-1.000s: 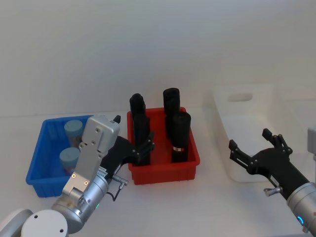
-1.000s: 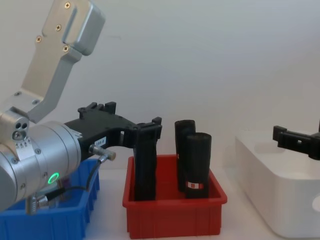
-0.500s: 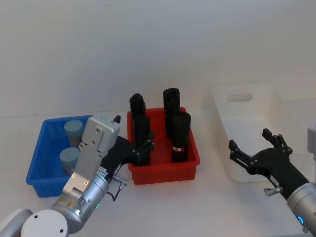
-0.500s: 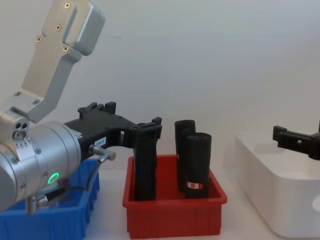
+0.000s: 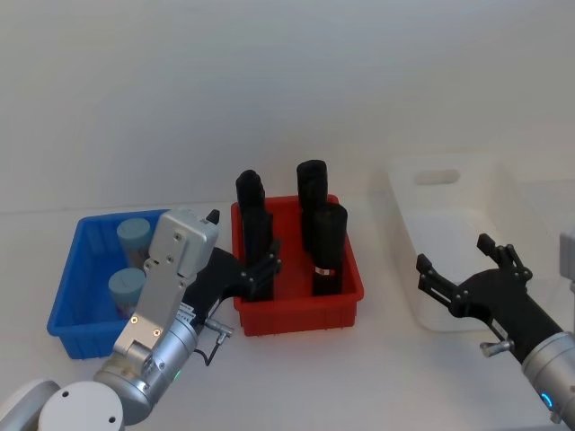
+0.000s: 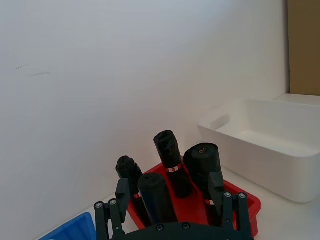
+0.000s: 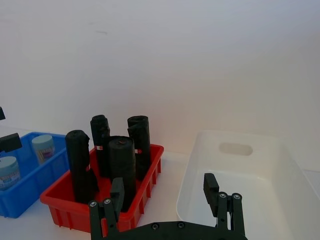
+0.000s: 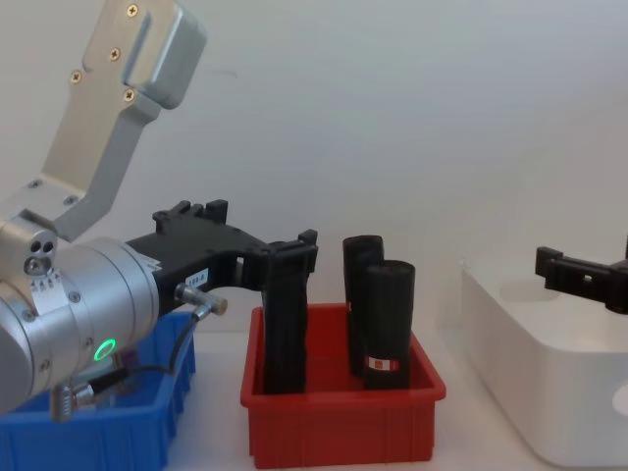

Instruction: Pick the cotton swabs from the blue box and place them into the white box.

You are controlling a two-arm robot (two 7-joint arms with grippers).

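- Nothing's moved: our left gripper (image 6: 169, 184) and right gripper (image 5: 454, 252) stay spread wide, empty.
- Two cotton swabs (image 5: 133, 235) wait in the blue box (image 5: 67, 280); white box (image 5: 446, 192) unfilled.

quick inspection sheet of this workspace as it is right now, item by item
surface: white table, bare in front of the bins
job's things: two cotton swabs jars upright in the blue box; white box on the right, no jars seen in it
clutter: red bin between the boxes, holding four upright black cylinders
grippers: left tool open, by the red bin's near left corner; right tool open, at the white box's near end
cables: thin black cable looped at the left wrist
surroundings: plain white wall
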